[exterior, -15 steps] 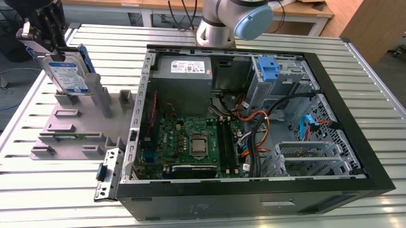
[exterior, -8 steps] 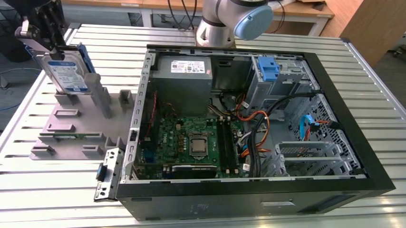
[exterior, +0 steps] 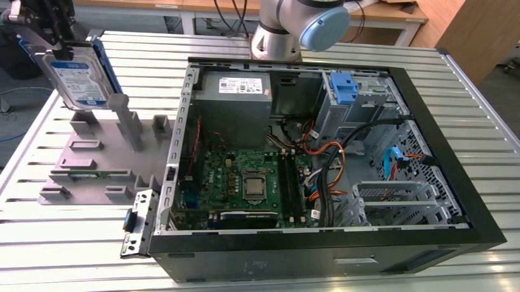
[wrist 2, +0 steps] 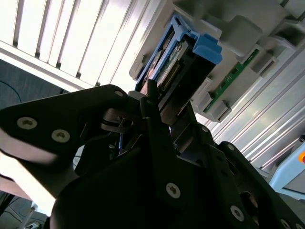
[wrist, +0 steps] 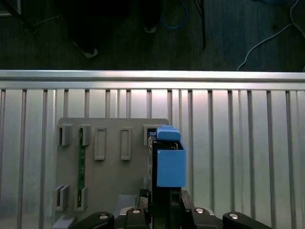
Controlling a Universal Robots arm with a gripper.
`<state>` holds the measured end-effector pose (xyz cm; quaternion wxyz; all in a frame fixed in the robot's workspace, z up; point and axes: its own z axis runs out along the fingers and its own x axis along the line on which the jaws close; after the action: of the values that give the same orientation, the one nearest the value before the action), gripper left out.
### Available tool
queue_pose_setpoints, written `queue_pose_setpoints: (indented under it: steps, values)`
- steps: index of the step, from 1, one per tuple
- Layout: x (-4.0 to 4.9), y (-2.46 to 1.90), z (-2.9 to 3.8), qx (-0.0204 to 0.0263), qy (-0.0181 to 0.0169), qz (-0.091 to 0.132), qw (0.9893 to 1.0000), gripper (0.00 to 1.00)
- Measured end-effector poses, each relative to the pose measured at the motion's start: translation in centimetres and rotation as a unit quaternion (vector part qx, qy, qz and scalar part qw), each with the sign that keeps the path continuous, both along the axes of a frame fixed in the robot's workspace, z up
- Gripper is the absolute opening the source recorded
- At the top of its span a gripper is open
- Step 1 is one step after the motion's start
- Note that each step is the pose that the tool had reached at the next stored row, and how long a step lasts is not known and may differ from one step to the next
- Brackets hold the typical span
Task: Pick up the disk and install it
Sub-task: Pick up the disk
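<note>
I see the gripper clamped on the disk, holding it upright over the grey stand at the exterior view's left. The disk has a silver-grey body, a white-and-blue label and blue side rails, and sits well apart from the open computer case.

You have the stand on the table, the computer case beside it on the exterior view's right, and the disk above the stand.

Probably a robotics lab: slatted aluminium worktable, opened computer case, wooden benches behind.
</note>
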<state>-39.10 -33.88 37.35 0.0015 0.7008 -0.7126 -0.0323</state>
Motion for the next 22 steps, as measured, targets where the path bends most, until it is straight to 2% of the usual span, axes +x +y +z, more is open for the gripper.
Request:
queue_pose_setpoints:
  steps: [7,9,18,22]
  values:
    - [0.00,0.00,3.18,0.0000,0.0000,0.000,1.0000,0.35]
    - [0.00,0.00,3.78,0.0000,0.0000,0.000,1.0000,0.35]
    - [0.00,0.00,3.84,0.0000,0.0000,0.000,1.0000,0.35]
    - [0.00,0.00,4.90,-0.0001,0.0000,0.000,1.0000,0.35]
